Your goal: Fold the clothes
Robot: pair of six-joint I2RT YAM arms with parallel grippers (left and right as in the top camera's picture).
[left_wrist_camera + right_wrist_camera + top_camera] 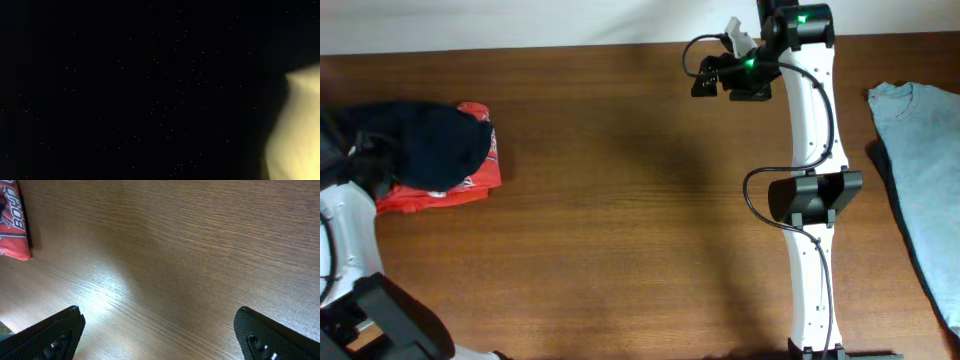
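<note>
- The navy garment [435, 145] lies bunched at the left edge of the counter [620, 200], heaped on top of a red shirt [470, 185] with white lettering.
- The left end effector [368, 158] is at the garment's left side. Its wrist view is almost wholly dark, with only a pale blurred shape [295, 130] at the right, so we cannot tell how its fingers stand or whether they hold cloth.
- The right end effector [157, 311] hovers near the far edge, fingers spread wide over bare wood, with nothing in them.
- We judge the left end effector is opening to let the garment go: this looks like the put-down step.
- Next, we would need to let go of the navy cloth and leave it on the red shirt.
- The red shirt underneath could get caught and dragged along.
- A grey-blue T-shirt [910, 150] lies along the right edge, well apart from the garment.
</note>
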